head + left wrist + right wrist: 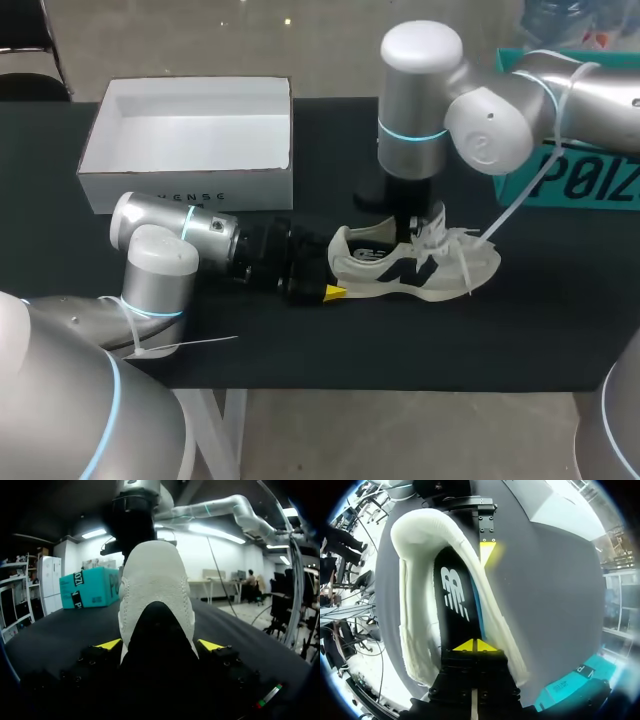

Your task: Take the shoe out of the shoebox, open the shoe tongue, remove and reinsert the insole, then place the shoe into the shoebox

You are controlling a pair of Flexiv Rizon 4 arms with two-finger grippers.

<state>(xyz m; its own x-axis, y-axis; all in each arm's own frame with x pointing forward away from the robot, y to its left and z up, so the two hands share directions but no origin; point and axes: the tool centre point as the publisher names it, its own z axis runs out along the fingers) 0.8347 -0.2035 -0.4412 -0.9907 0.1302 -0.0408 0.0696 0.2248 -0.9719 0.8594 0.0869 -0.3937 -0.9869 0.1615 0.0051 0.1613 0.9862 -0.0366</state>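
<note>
- On the black desk (300, 350), out of the box, the shoe (400, 270) stands on its sole near the middle, heel toward the left arm (160, 270) and toe toward the side the right arm (560, 95) comes in from.
- It is a pale shoe with black marks on its side. Its loose white laces (470, 262) splay out over the front part.
- Behind and to the left of the shoe sits the white shoebox (190, 190), open-topped with nothing showing inside, well apart from the shoe.
- Reaching in low along the desk, the left gripper (330, 292) meets the heel end of the shoe.
- From the left wrist view the heel fills the space between its yellow fingertips (109, 644), one tip pressed against each side, so this gripper holds the shoe by the heel.
- Coming down from above, the right gripper (420, 232) points straight into the shoe's opening, at about mid-length.
- From the right wrist view its two yellow tips are drawn together, meeting edge to edge just over the black insole (454, 592) that lies flat inside the shoe.
- Whether those closed tips pinch the insole cannot be told.
- That same view shows one yellow tip of the left gripper against the outside of the heel wall.
- At the far right edge of the desk stands a teal box (580, 180), partly hidden by the right arm.
</note>
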